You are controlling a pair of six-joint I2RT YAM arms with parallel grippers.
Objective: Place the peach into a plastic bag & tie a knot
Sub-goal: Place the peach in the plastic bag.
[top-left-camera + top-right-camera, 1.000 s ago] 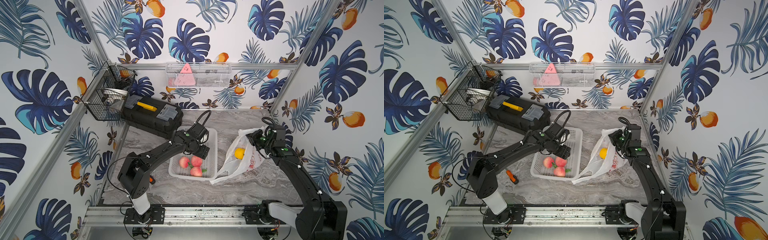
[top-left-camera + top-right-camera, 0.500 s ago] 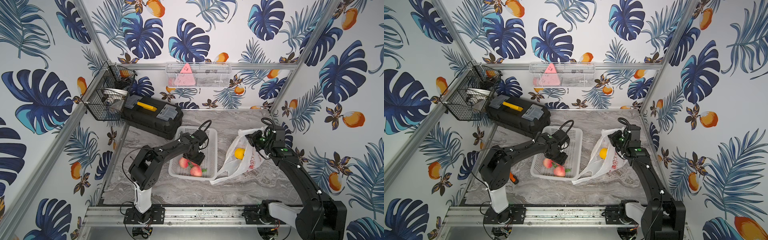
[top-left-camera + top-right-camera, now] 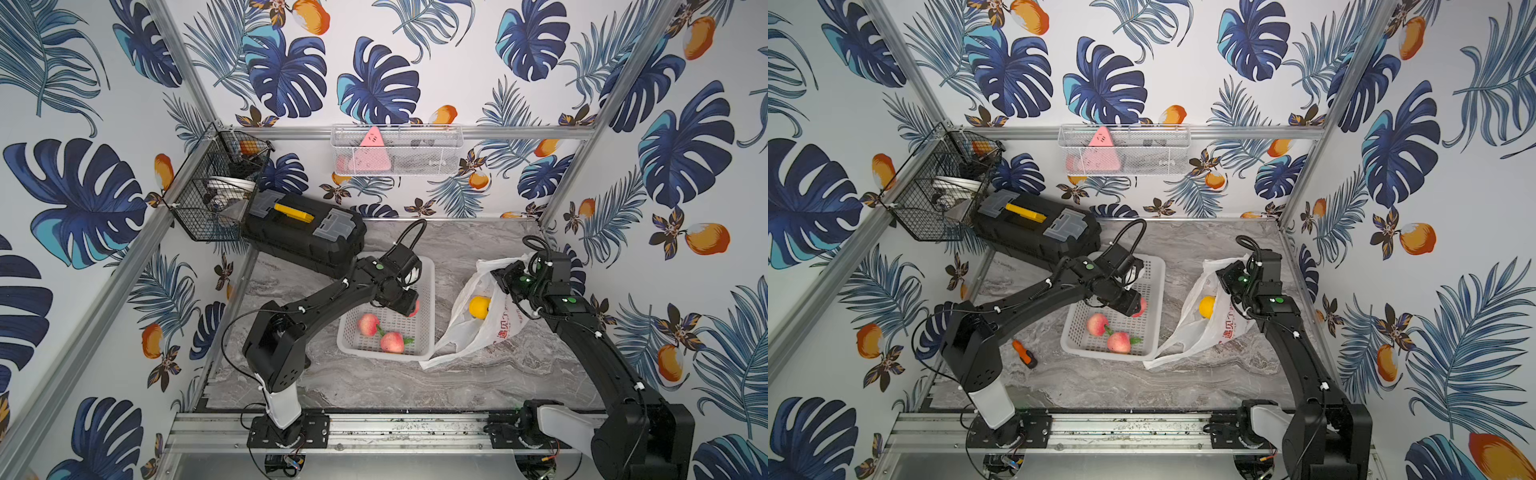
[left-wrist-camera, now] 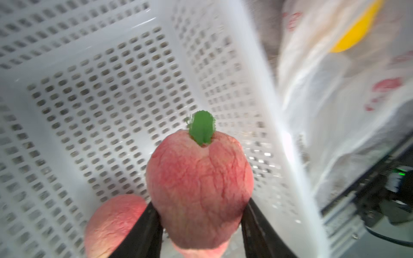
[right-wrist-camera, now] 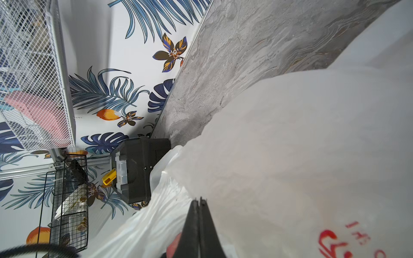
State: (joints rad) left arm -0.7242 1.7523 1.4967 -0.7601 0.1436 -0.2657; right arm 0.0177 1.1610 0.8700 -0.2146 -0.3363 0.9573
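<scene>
**Peach clamped in the basket, bag held up at its rim**

The left gripper [image 4: 201, 205] has its two black fingers [image 4: 145, 227] pressed against opposite sides of a round, pink-red peach [image 4: 199, 183]. The fruit has wrinkled, veined skin and a short green leaf stub at its top. In a top view it is mostly hidden under the gripper, inside the white perforated plastic basket [image 3: 374, 352] close to the right wall. Whether it rests on the basket floor or hangs clear of it cannot be told.

Two more peaches [image 3: 368, 324] lie just beside each other toward the basket's near left corner. The basket stands about mid-surface on the grey marbled tabletop [image 3: 353, 382].

Just right of the basket, toward the right edge of the surface, sits the thin translucent white plastic bag [image 3: 486, 332] with red lettering [image 3: 509, 328] on its side. Its lowest corner reaches the basket's near right corner. The right gripper [image 5: 199, 200] has its fingers pressed together on the bag's upper rim, holding the mouth raised. A round yellow-orange fruit [image 3: 478, 306] shows inside.
</scene>
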